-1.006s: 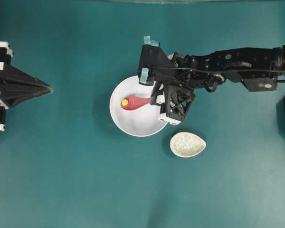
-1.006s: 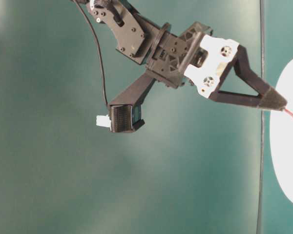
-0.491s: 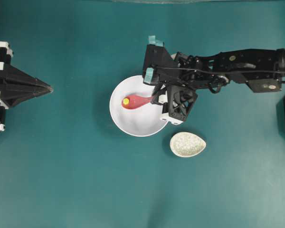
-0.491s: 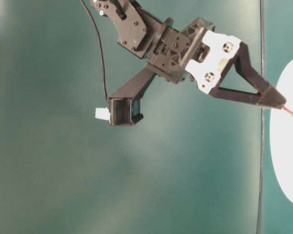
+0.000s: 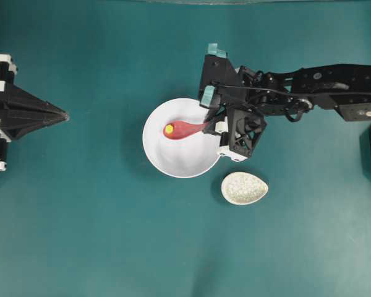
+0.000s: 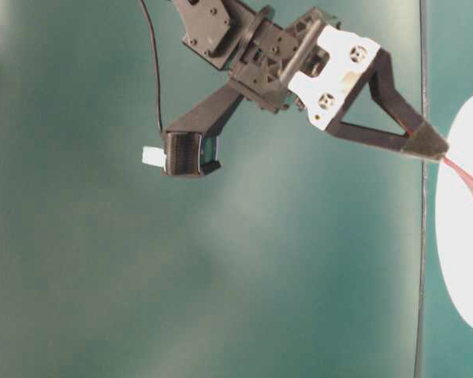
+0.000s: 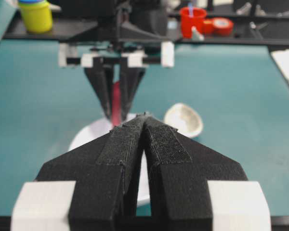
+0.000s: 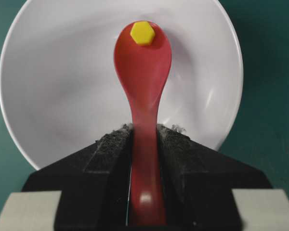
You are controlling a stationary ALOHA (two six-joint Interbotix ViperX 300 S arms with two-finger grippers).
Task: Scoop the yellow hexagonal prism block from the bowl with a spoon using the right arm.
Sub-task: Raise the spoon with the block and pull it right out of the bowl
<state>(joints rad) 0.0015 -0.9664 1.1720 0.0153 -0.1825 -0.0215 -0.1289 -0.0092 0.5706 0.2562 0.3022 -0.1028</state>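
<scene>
Jaws clamp spoon (image 8: 143, 96); yellow block (image 8: 142, 33) in scoop.

One bowl (image 5: 180, 158), one spoon (image 5: 184, 129), one yellow block (image 5: 169, 130), one speckled spoon rest (image 5: 244, 188), two grippers.

The spoon (image 8: 143, 96) reaches forward from the right hand (image 8: 144, 139) over the bowl (image 8: 48, 86); the block (image 8: 142, 33) lies in its far tip; the spoon rest (image 5: 244, 188) sits beside the hand.
</scene>
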